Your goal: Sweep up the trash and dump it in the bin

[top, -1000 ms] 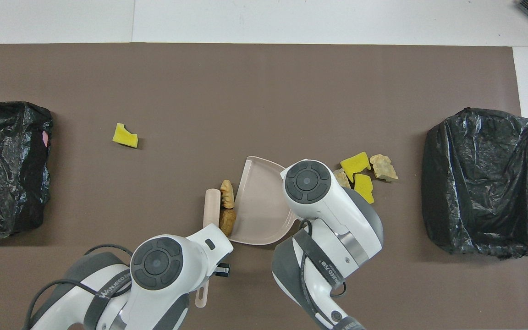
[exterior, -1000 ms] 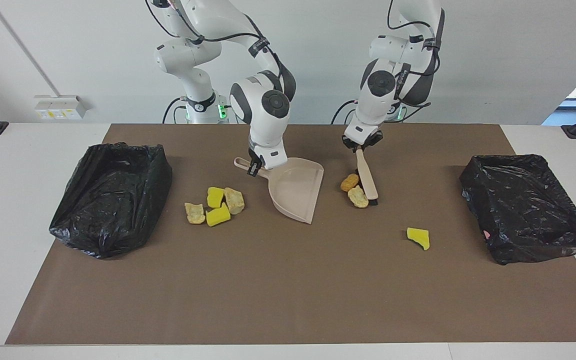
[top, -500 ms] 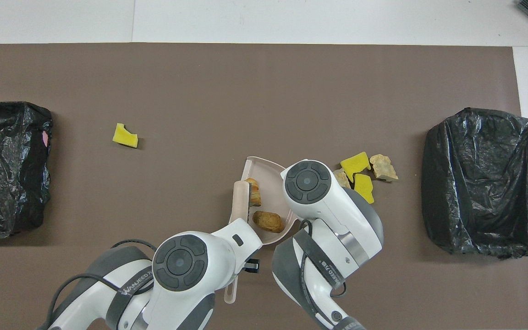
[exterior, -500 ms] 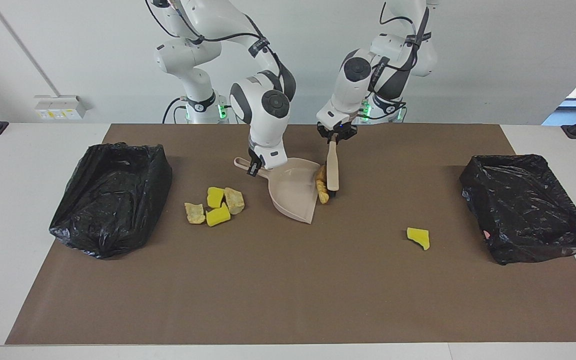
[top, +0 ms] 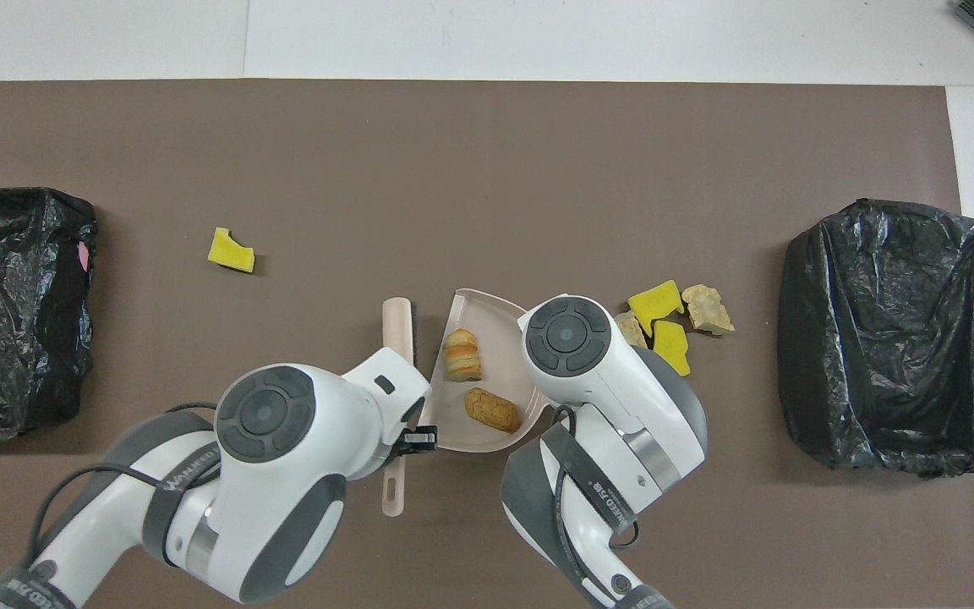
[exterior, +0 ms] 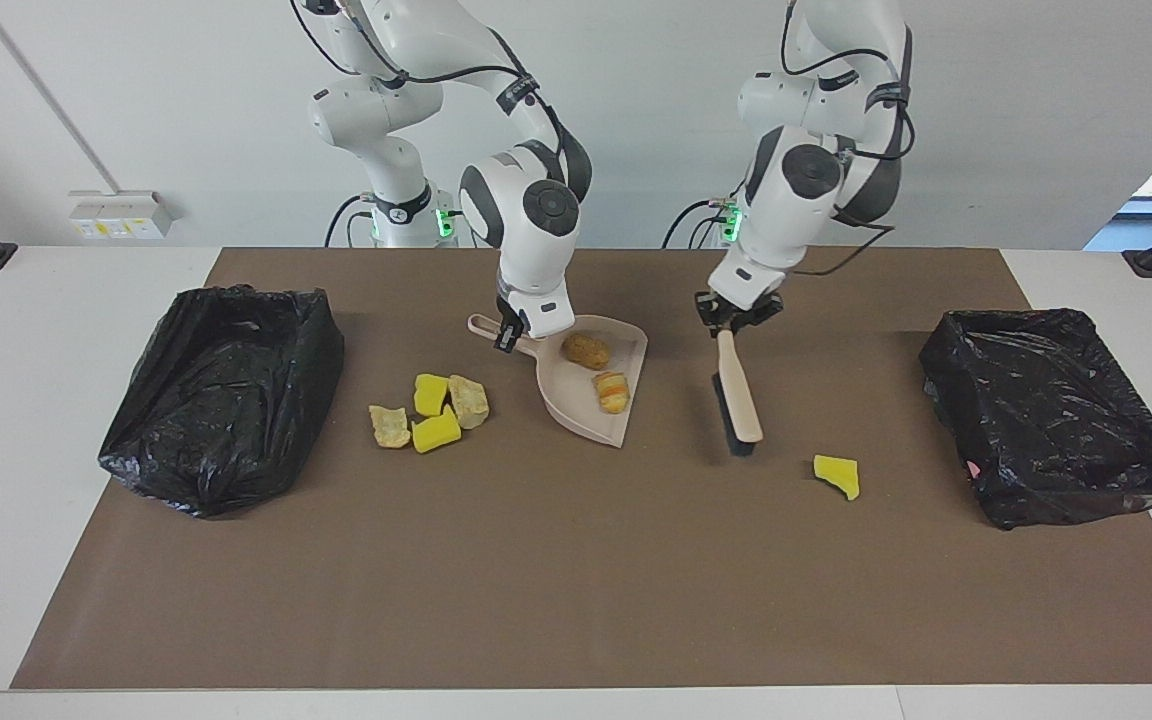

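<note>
While two brown lumps of trash (exterior: 598,372) are sitting in the beige plastic dustpan (exterior: 576,405), the right gripper (exterior: 508,335) jaws are pinching its handle. The left gripper (exterior: 733,318) jaws are squeezing the beige brush (exterior: 737,388), at nine o'clock from the pan. Light, soft scraps are needing gentle pushes.

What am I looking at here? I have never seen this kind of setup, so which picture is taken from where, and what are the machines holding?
Two white robot arms work at a table covered by a brown mat. One camera faces them from across the table; the other looks down from above their own end. The right gripper holds the handle of a beige dustpan, which has two scraps in it. The left gripper holds a brush with its bristles down by the mat. Four more scraps lie beside the dustpan, and one yellow piece lies alone near the brush. A black-lined bin sits at each end.
</note>
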`<act>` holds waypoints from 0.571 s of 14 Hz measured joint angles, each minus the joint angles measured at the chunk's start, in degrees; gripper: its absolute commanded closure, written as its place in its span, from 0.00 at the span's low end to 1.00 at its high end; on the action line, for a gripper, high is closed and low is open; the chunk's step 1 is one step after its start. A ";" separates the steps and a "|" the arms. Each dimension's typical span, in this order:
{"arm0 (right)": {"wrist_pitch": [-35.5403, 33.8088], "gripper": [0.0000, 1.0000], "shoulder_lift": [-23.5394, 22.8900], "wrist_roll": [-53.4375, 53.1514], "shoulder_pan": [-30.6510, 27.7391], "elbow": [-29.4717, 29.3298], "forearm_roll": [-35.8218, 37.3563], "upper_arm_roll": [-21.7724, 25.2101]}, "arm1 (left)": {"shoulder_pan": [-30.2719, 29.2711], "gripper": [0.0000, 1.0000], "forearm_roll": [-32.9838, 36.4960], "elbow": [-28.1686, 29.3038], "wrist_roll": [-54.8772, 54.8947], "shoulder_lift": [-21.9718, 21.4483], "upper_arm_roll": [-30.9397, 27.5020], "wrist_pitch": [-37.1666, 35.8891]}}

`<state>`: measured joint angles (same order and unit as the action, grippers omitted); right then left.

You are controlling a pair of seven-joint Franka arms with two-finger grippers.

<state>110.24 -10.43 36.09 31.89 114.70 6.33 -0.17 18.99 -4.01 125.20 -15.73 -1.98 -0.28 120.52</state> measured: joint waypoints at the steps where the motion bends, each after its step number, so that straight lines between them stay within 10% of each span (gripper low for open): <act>1: 0.00 1.00 0.00 0.00 0.00 0.00 0.00 0.00 | -3.17 1.00 2.41 -2.04 2.18 1.46 -0.02 -0.47; 8: 0.00 1.00 0.00 0.00 0.00 0.00 0.00 0.00 | -20.68 1.00 9.42 -13.07 27.62 13.31 0.00 -1.08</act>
<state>110.24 -10.43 36.09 31.89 114.70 6.33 -0.17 -1.69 5.40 112.13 11.89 11.33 -0.28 119.44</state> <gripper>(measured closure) 0.683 0.740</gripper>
